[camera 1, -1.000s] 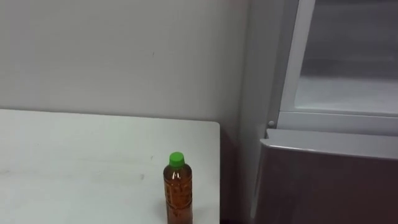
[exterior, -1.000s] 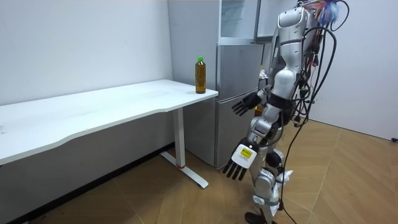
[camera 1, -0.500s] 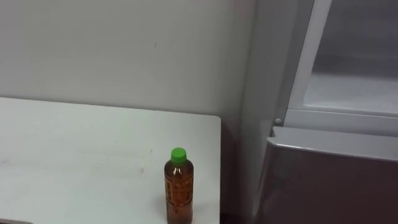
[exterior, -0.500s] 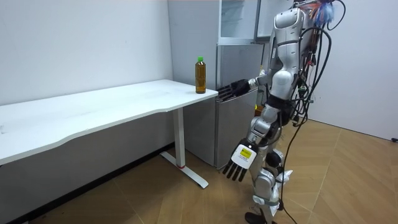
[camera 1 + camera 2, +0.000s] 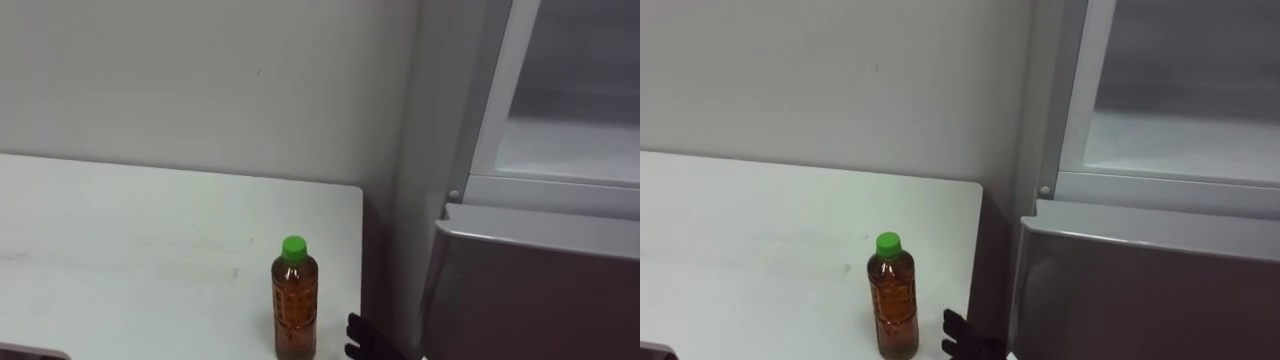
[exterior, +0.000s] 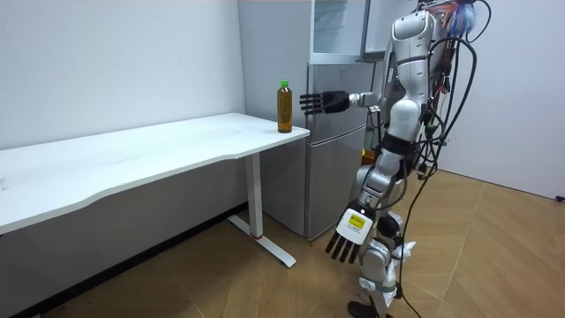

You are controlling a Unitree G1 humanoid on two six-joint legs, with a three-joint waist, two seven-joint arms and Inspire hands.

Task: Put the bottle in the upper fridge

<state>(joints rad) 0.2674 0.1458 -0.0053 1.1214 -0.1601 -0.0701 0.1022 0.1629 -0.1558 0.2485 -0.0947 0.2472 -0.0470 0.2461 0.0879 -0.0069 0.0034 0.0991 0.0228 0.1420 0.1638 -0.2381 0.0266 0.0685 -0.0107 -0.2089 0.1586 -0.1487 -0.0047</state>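
An amber bottle (image 5: 294, 302) with a green cap stands upright near the right front corner of the white table (image 5: 120, 250). In the room view the bottle (image 6: 284, 106) is at the table's end beside the fridge. My right hand (image 6: 322, 102) is held out at bottle height, open, its straight fingers pointing at the bottle from a short gap away. In the left eye view the dark fingertips of the right hand (image 5: 364, 340) show low, just right of the bottle, apart from it. My left hand (image 6: 350, 235) hangs open by my leg. The upper fridge compartment (image 5: 565, 150) stands open.
The grey lower fridge door (image 5: 530, 285) is closed, right of the table with a narrow gap between them. A plain wall runs behind the table. I stand on the wood floor in front of the fridge, at the table's end.
My right hand has risen from waist height and stretched out to bottle level, its fingertips now entering the eye views. The bottle has not moved. My left hand still hangs down.
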